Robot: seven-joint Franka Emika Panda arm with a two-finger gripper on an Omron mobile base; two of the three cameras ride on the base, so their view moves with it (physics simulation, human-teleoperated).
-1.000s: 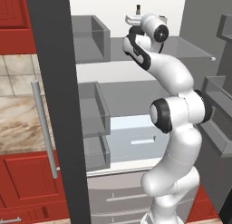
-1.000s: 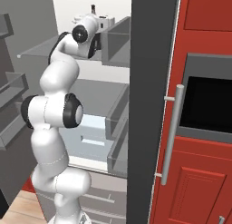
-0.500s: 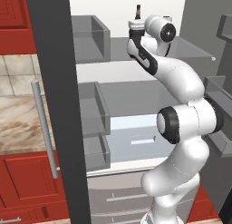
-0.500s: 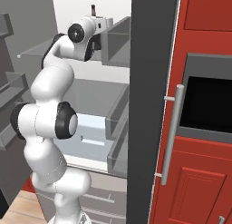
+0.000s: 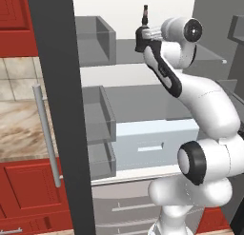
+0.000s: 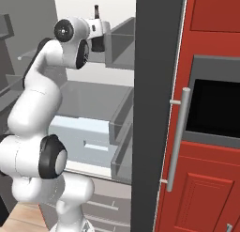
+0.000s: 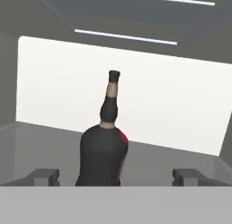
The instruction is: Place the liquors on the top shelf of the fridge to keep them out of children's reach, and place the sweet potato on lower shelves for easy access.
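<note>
Black bottle [image 7: 102, 155] upright between wide-open hand [image 7: 114, 177] fingertips.

The arm [image 5: 205, 110] is glossy white, built of rounded, tube-like links that swell at each bend. Dark grey to black discs cap the joints: one large one low on the body, a smaller one with a pale centre near the top. A black band runs along the upper link. The tool [image 7: 115, 177] has two small dark grey, blocky fingertips [image 7: 43, 177]. The base is white.
</note>
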